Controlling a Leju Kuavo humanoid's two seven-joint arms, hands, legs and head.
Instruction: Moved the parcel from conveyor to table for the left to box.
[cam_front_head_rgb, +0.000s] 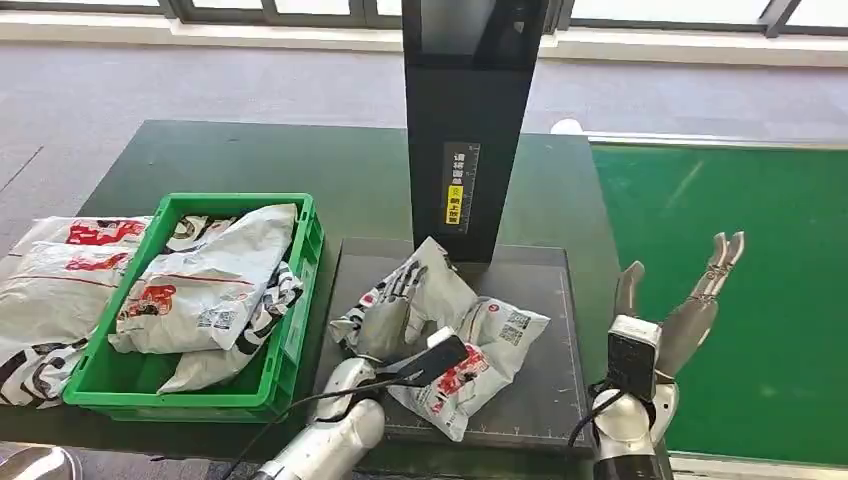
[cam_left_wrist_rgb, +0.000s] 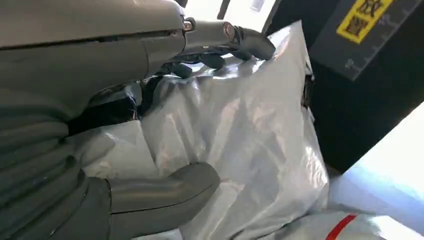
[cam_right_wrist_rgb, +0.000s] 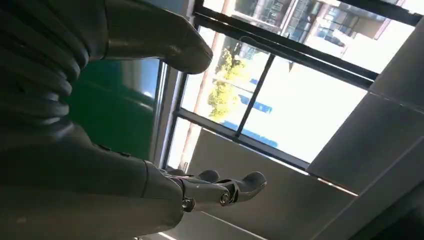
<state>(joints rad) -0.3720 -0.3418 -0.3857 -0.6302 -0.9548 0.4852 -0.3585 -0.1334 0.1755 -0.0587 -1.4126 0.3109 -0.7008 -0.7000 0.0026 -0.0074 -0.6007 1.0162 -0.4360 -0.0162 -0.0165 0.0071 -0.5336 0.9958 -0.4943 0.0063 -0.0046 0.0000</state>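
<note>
In the head view our left hand (cam_front_head_rgb: 385, 318) lies on the parcel (cam_front_head_rgb: 470, 350) already on the dark table plate (cam_front_head_rgb: 540, 400), boxing into the green crate (cam_front_head_rgb: 290, 330) undone, our right hand (cam_front_head_rgb: 680, 315) spread empty; the left wrist view shows fingers (cam_left_wrist_rgb: 240, 40) and thumb around its edge beside a readable yellow label (cam_left_wrist_rgb: 367, 17); the right wrist view shows fingers (cam_right_wrist_rgb: 235, 185) holding nothing.

We are losing the loose parcels (cam_front_head_rgb: 50, 290) at nine o'clock off the frame's edge. Our left hand (cam_front_head_rgb: 385, 320) is covering part of the parcel (cam_front_head_rgb: 480, 350), and its label print is staying too small to read.
</note>
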